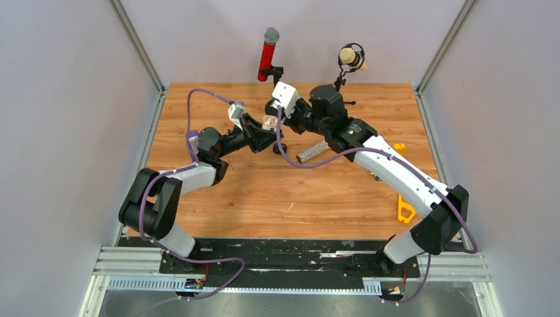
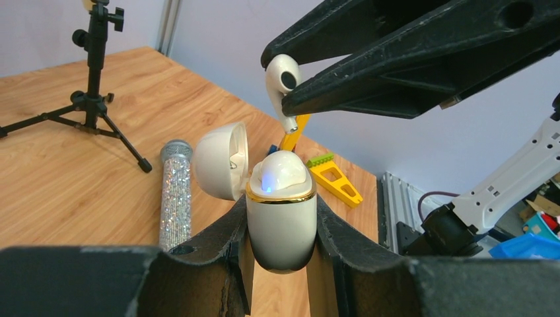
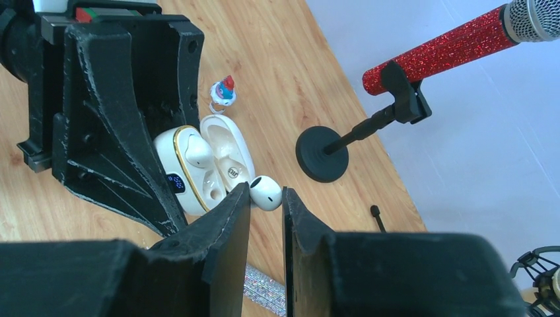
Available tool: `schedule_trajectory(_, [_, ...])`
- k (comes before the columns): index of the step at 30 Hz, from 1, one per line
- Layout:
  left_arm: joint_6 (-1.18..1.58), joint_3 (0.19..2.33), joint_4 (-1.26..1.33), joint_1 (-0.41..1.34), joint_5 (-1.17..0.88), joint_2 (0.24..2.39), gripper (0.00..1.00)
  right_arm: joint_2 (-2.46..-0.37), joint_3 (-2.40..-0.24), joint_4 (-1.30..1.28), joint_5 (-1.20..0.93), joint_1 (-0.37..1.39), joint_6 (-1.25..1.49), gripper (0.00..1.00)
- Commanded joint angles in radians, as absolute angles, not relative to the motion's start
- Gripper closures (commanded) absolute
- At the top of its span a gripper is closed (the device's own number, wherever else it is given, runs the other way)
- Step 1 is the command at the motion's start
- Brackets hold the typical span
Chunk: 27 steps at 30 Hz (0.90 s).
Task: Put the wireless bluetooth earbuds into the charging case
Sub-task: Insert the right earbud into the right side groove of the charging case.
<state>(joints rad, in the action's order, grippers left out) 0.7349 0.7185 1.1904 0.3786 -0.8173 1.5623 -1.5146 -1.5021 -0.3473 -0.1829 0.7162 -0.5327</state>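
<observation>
Left wrist view shows the right pincer (image 2: 278, 82) closed on a white earbud (image 2: 280, 74), stem down, just above the open charging case (image 2: 280, 231), which the left pincer (image 2: 280, 212) clamps upright; only a short descent seems needed.

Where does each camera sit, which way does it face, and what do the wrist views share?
Top external: above and behind the bases, facing down on the wooden table; both arms show whole.
Left wrist: faces out past the left hand, which grips the open charging case; own fingers at bottom.
Right wrist: faces down past the right hand pinching a white earbud; own fingers at bottom.
Shared: both wrist views show case, earbud and the opposite hand.
</observation>
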Motion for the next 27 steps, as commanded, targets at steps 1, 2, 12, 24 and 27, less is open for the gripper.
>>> schedule_trajectory(1, [0.724,0.716,1.213,0.382,-0.794,1.523,1.0,-1.505,-1.52,-0.292,-0.106,0.753,-0.53,0.86])
schedule_trajectory(2, [0.725,0.717,1.215,0.382,-0.796,1.523,1.0,-1.51,-1.517,-0.288,-0.093,0.76,-0.539,0.86])
schedule_trajectory(12, [0.761,0.72,1.261,0.382,-0.812,1.512,1.0,-1.522,-1.458,-0.231,-0.034,0.788,-0.59,0.86])
schedule_trajectory(24, [0.801,0.73,1.287,0.382,-0.828,1.511,1.0,-1.513,-1.437,-0.214,-0.025,0.794,-0.628,0.87])
schedule_trajectory(27, [0.813,0.731,1.284,0.382,-0.82,1.509,1.0,-1.505,-1.423,-0.207,-0.025,0.799,-0.65,0.87])
